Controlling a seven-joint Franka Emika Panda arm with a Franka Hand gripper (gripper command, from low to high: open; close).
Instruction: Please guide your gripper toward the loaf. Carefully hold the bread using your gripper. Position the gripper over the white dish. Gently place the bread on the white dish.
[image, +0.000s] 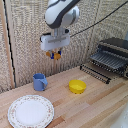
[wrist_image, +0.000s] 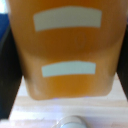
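Observation:
My gripper (image: 54, 54) is raised high above the wooden table, shut on the bread (image: 55, 55), a small orange-brown piece that shows between the blue fingers. In the wrist view the bread (wrist_image: 67, 50) fills almost the whole picture, orange-brown with two pale stripes. The white dish (image: 31, 111), large, flat and with a speckled rim, lies at the front of the exterior view's left. The gripper hangs well above the dish, further back and toward the exterior view's right of it.
A blue mug (image: 40, 81) stands behind the dish, roughly below the gripper. A yellow bowl (image: 77, 86) sits mid-table. A dark toaster oven (image: 112, 55) with a rack stands at the exterior view's right. A wicker screen backs the table.

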